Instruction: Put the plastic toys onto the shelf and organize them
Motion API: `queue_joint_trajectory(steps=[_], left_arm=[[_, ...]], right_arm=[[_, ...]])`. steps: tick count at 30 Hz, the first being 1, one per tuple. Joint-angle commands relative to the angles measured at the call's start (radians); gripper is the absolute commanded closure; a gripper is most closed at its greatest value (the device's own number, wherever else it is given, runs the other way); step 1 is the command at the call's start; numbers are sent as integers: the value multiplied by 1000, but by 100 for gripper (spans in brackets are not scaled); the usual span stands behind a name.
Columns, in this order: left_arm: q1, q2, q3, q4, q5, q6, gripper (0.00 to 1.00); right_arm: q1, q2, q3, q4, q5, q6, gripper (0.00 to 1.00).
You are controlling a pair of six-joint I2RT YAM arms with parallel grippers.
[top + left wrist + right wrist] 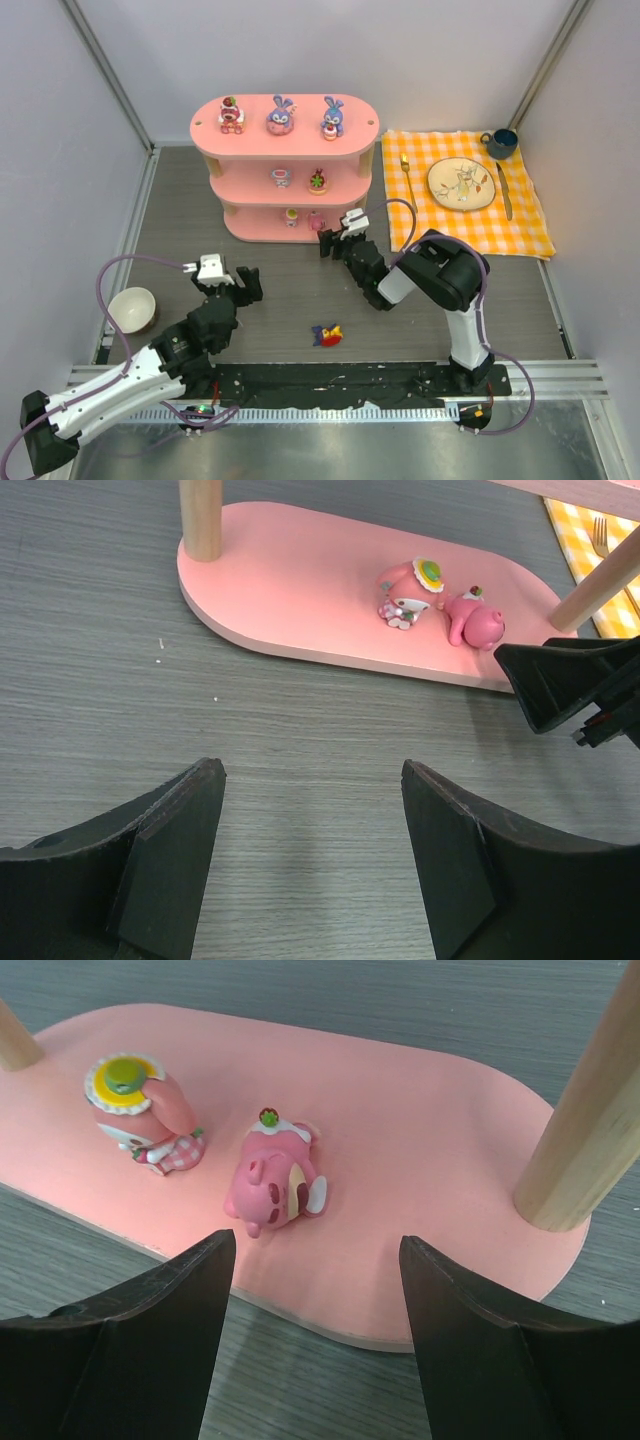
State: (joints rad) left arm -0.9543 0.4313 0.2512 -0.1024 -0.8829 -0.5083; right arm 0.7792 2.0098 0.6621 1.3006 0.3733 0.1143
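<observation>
The pink three-tier shelf (285, 140) stands at the back centre. Three toys stand on its top board: a pink bear (231, 115) and two blue-purple bunnies (280, 116). Two small toys sit on the middle board (300, 180). On the bottom board (420, 1150) a hatted pink toy (135, 1110) stands and a pink bear-like toy (277, 1175) lies on its side. A red-yellow-purple toy (327, 335) lies on the table near the front. My right gripper (340, 235) is open and empty, just before the bottom board's edge. My left gripper (232, 283) is open and empty over bare table.
A white bowl (132, 308) sits at the left. An orange checked cloth (465, 225) at the right holds a plate (461, 184), fork (408, 180), knife (505, 190) and blue mug (500, 143). Wooden shelf posts (580, 1150) flank the bottom board. Walls enclose the table.
</observation>
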Motion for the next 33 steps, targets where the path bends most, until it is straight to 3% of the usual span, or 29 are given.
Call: queue_joint_trajectory(steps=[1,33], left_arm=[[5,-6,-7,29,-28,21,24],[5,-46,-27,40,-28,27,23]], right_arm=[[6,17,48,253,44,-56,27],[28,125,195,256,73,-110,28]])
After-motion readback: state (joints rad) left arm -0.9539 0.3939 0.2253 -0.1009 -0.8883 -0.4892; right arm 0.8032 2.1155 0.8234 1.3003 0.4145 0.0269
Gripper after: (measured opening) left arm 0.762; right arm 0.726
